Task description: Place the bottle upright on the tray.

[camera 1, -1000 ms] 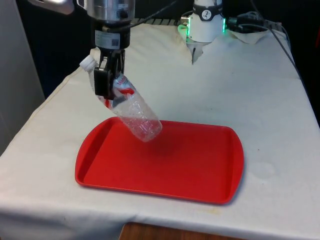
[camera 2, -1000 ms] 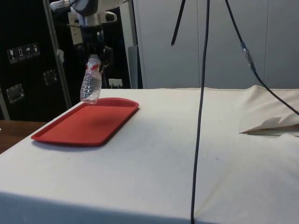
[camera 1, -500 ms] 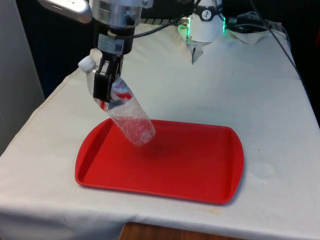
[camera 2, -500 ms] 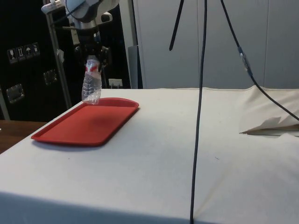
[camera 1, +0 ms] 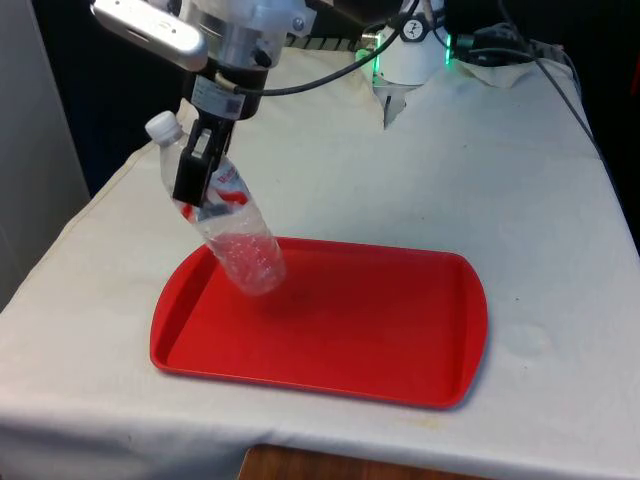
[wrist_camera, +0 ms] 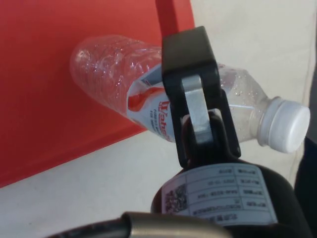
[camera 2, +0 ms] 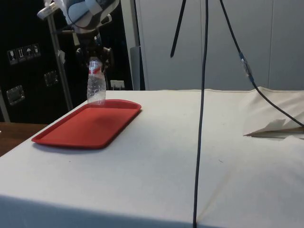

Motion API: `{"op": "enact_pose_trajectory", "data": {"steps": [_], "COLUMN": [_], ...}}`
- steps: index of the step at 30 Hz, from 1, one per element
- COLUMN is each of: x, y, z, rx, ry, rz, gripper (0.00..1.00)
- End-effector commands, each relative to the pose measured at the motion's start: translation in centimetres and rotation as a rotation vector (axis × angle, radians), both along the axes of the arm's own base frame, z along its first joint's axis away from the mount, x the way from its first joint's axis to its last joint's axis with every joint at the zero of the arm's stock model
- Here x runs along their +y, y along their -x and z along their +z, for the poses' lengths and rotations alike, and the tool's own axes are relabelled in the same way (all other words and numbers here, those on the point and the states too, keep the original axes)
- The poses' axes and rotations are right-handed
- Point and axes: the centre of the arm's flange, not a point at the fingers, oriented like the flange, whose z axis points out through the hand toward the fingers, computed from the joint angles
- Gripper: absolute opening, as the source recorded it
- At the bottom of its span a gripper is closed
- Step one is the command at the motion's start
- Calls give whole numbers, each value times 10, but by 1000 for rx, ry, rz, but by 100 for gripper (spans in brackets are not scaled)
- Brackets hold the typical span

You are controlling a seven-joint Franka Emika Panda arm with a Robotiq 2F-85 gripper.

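1. The counter (camera 1: 540, 230) lies under a white cloth, broad and flat; nothing on it crowds the work.

2. The tray (camera 1: 400, 340) is red, shallow and low-rimmed, resting flat on the cloth near the front view's middle; its floor is bare and smooth, so I judge a light base may skate on it if nudged sideways.

3. The bottle (camera 1: 235, 235) hangs in the air over the tray's corner at the front view's left, tilted, its white cap (camera 1: 162, 126) up and leaning out past the rim, its base lowest and close above the tray floor; whether the base touches the tray I cannot tell; in the side view the bottle (camera 2: 96, 88) reads nearly upright.

4. It is clear thin plastic and looks empty or nearly so; I judge it very light, easy to dent, a little slick, and quick to topple once set down, since so little weight sits low in it.

5. My jaws (camera 1: 200, 168) are pinching the bottle across its upper body, at the red-and-white label (wrist_camera: 153, 111) just below the shoulder; in the wrist view one finger (wrist_camera: 193, 94) crosses the label.

6. That hold seems sound to me, the shoulder being stiffer than the ribbed lower wall; a gentle squeeze suffices, and the tilt must come out before I let go.
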Motion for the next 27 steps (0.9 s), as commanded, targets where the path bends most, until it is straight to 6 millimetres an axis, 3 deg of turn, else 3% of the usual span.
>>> {"op": "enact_pose_trajectory", "data": {"steps": [1,11,27], "x": [0,3,38], "y": [-1,-5,-16], "z": [-1,-6,-8], "rx": [7,28,41], "ry": [19,94,170], "rz": [-12,-9,10], "gripper": [0,0,0]}}
